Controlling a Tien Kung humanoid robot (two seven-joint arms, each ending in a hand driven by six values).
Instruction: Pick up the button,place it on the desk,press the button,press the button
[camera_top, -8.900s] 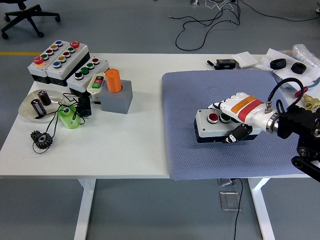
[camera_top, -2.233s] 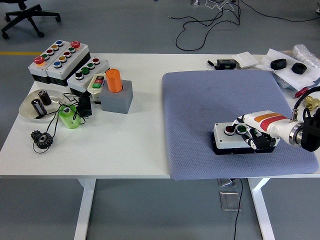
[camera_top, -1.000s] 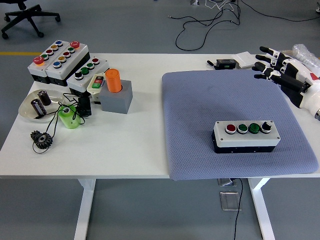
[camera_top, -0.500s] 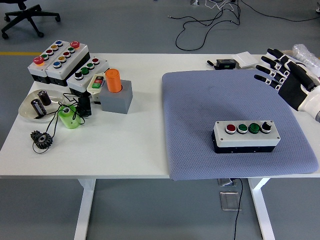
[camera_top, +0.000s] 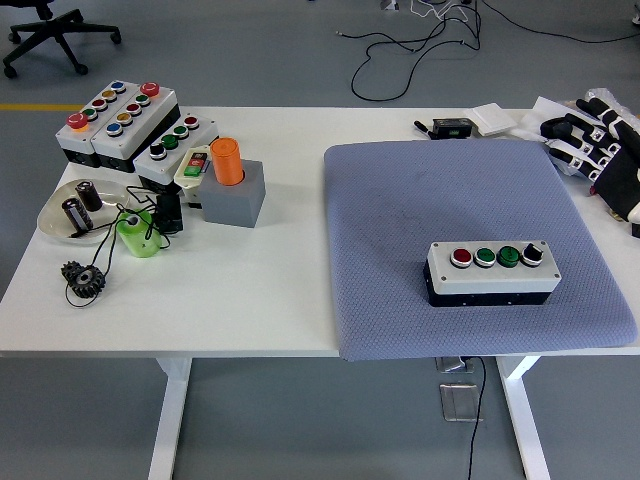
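Now we see the button box (camera_top: 490, 272), white-topped with red, two green and a black button, on the mat (camera_top: 420, 200); our right hand (camera_top: 610, 152) hovers spread, empty.

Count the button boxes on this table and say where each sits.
4. One button box lies on the blue mat; three button boxes sit at the far left corner. None looks hidden.

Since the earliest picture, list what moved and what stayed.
The right hand slid the button box toward the near right of the blue mat, let go, and withdrew to the far right edge, fingers spread. The clutter at the left stayed put.
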